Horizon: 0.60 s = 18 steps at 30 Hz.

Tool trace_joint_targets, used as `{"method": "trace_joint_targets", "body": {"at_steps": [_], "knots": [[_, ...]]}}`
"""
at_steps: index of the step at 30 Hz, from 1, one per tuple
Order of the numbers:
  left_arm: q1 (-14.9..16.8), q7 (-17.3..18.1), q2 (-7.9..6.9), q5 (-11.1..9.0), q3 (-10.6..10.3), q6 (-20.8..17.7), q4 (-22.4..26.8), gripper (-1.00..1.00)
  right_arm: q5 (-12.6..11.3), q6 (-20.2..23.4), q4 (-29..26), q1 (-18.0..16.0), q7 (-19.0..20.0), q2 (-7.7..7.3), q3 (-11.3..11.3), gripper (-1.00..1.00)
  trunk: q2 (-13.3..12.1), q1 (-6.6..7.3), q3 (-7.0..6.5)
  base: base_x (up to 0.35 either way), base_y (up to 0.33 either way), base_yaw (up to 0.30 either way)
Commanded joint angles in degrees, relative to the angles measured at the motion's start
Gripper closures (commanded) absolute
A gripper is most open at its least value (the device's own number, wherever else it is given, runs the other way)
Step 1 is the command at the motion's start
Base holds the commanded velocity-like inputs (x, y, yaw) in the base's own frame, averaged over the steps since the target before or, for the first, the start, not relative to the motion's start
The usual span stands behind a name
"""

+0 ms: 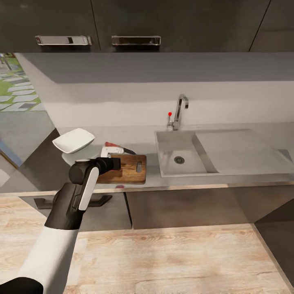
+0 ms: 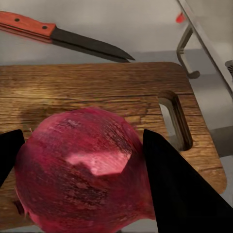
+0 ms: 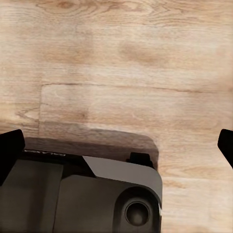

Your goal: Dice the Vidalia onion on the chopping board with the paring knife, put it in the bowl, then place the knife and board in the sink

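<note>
My left claw (image 2: 82,160) grips the dark red onion (image 2: 82,170) over the chopping board (image 2: 97,92); my right claw (image 3: 116,145) hangs wide above the floor (image 3: 121,58).

1. No legible text, label, brand or number is to be found on any surface.
2. Faint lettering is perhaps carried by the dark robot base (image 3: 82,194), too blurred to be read.
</note>
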State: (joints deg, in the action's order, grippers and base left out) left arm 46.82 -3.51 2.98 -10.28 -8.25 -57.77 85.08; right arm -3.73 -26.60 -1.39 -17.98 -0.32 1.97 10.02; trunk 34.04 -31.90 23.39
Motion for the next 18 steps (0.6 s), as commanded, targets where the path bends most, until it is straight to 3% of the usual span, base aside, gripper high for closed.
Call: {"method": "trace_joint_targets", "body": {"at_steps": [1, 18], "knots": [[-0.11, -0.27, 0.01, -0.35, -0.01, -0.23, 0.02, 1.00, -0.40, -0.19, 0.07, -0.04, -0.03, 0.02, 0.40, -1.00, 0.07, -0.01, 0.16, 0.000, 0.000, 0.000], [-0.41, -0.27, 0.08, -0.28, -0.01, -0.15, 0.00, 1.00, -0.40, -0.21, 0.07, -0.04, -0.03, 0.03, 0.37, -1.00, 0.07, -0.01, 1.56, 0.029, 0.000, 0.000]]}}
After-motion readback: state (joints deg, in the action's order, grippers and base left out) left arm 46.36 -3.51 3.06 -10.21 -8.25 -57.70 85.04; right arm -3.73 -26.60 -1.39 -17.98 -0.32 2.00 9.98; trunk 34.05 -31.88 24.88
